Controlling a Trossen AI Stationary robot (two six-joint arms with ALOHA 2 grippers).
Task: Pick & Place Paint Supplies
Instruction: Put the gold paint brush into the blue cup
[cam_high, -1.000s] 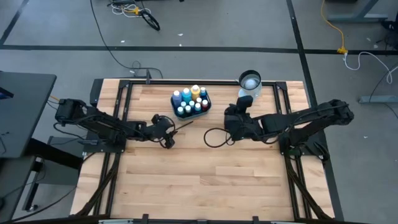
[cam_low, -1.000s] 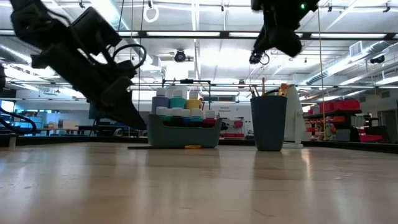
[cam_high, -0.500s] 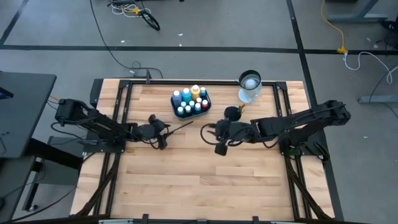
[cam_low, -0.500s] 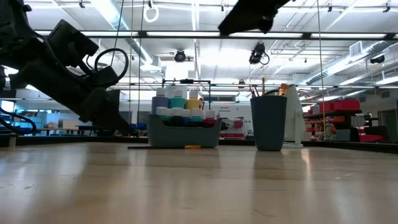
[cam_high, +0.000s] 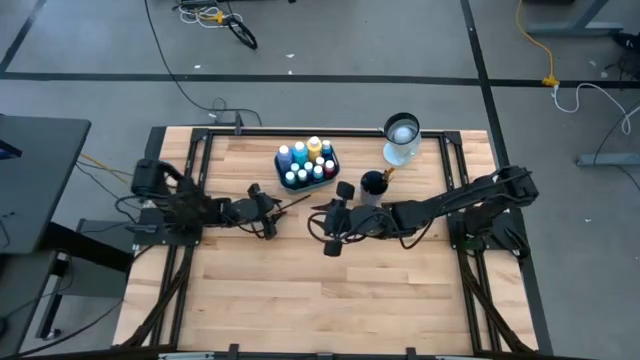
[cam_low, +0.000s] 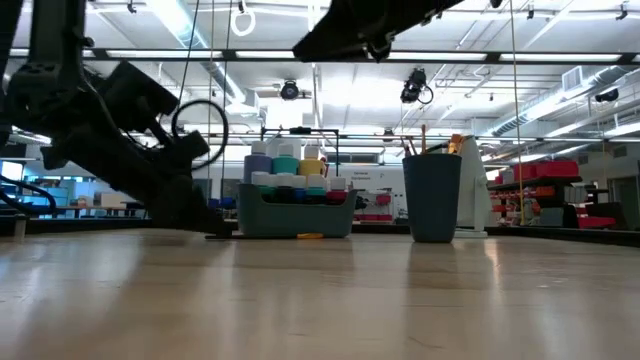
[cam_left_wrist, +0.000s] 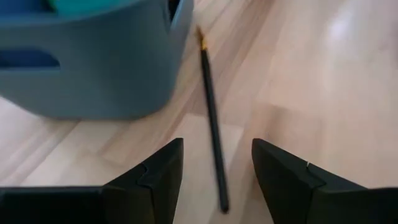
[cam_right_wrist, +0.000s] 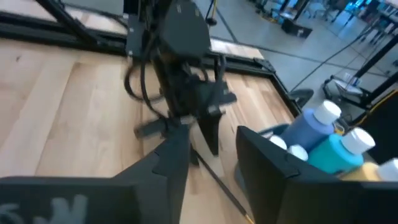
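- The wooden table (cam_high: 330, 290) carries a teal tray (cam_high: 331, 172) at its far middle; the paint bottles (cam_high: 308, 160) stand packed inside it, and from the low view the front wall hides all but their tops.
- The dark blue cup (cam_high: 373, 184) stands right of the tray; brushes stick out above its rim.
- The left arm reaches low from the left side, its left gripper (cam_left_wrist: 216, 173) close over the table with fingers apart, holding nothing.
- One thin brush (cam_left_wrist: 211, 118) lies flat on the wood between these fingers, its tip just beside the tray wall.
- The right arm stretches from the right, raised above the table; the right gripper (cam_right_wrist: 208, 158) has its fingers parted and empty, near the cup.
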